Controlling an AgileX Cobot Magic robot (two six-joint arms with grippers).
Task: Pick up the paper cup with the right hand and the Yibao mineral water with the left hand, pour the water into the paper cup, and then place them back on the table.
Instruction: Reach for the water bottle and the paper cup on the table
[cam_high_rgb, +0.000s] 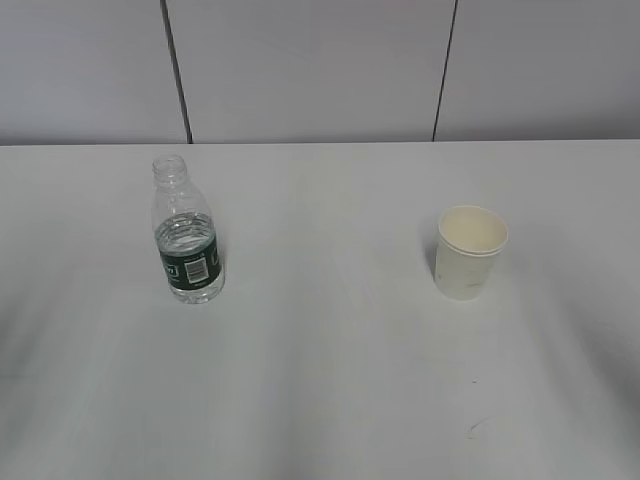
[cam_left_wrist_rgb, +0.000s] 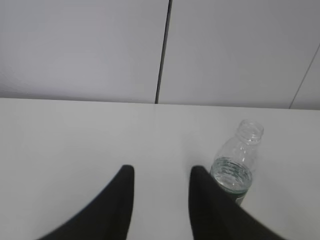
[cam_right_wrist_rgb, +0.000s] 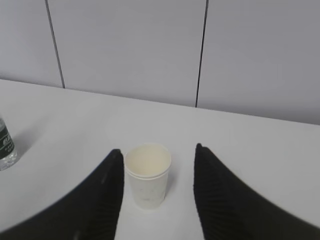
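Nearest the exterior camera, bare table (cam_high_rgb: 320, 400), white, a few faint dark marks just nearer than the paper cup. Paper cup (cam_high_rgb: 470, 252) stands upright on the table, mouth open, cream inside, rolled rim; taken here as the landmark. The Yibao mineral water (cam_high_rgb: 187, 232) stands upright well to the left of the cup, about level with it in depth, uncapped, dark green label band with a white patch low on the body, water line near the top of the label. Neither arm shows in the exterior view. Right wrist view: right hand (cam_right_wrist_rgb: 157, 167) with both black fingers spread wide, released, nothing between them; the cup (cam_right_wrist_rgb: 148, 175) stands well beyond them and only lines up with the gap in the picture, nearer the left-hand finger; that finger is well clear of the cup wall. Bottle's base (cam_right_wrist_rgb: 5, 147) just visible at the frame's left edge, well apart from the cup. Left wrist view: left hand (cam_left_wrist_rgb: 160, 172), fingers likewise parted and holding nothing, bare table between them. Bottle (cam_left_wrist_rgb: 235, 170) stands well beyond the right-side finger, whose tip overlaps the bottle's lower body in the picture; no contact. Farthest back, past the cup and table edge, a pale grey panelled wall (cam_high_rgb: 320, 70) with dark vertical seams.
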